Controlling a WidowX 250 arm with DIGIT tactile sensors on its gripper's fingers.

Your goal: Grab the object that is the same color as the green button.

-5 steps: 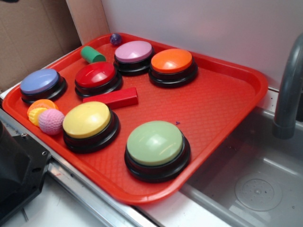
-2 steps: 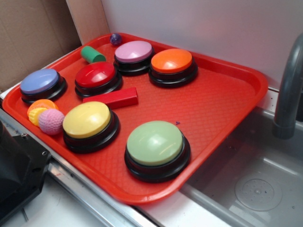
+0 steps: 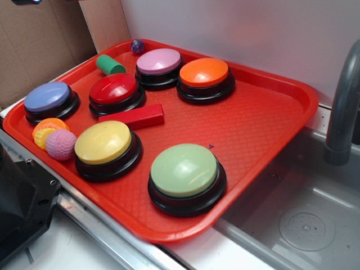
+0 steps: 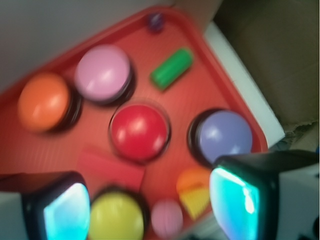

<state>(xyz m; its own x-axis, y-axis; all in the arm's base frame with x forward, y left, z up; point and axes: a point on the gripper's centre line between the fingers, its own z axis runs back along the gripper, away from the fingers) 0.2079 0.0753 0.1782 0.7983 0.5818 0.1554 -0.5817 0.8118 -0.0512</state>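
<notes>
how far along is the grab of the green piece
Nothing is done yet: the green cylinder lies untouched on the red tray near the red button. In hand: the gripper hangs high above, jaws open and empty. Left: descend, close, lift.

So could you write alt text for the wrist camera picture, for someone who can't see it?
Blurry top-down view of a red tray holding dome buttons in orange, pink, red, purple and yellow, with a small green cylinder lying near the tray's far edge. The open gripper frames the bottom of the picture, holding nothing.
</notes>
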